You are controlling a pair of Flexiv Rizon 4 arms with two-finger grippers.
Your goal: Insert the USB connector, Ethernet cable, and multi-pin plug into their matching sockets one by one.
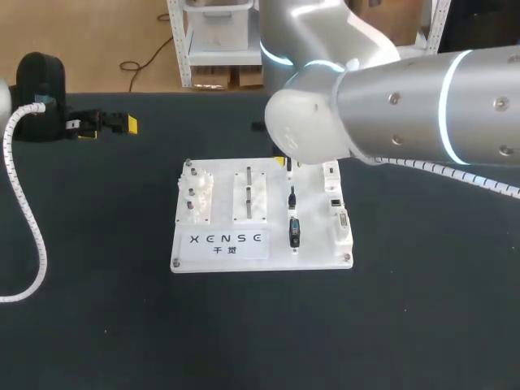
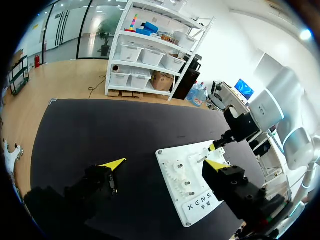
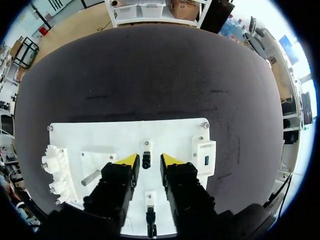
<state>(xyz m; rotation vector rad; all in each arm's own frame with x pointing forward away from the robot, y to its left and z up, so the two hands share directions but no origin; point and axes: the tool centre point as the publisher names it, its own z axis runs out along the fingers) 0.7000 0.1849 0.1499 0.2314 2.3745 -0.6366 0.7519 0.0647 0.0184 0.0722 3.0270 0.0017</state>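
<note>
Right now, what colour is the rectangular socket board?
White; the flat rectangular board shows best in head view.

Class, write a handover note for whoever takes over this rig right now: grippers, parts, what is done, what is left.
Left gripper: open, empty, clear of the board.
Right gripper: closing, straddling the far plug, not shut on it.
Middle plug and near plug: in their holders on the board.
Done: nothing inserted, as far as shows.
Left: all three plugs into the sockets beside them.
</note>
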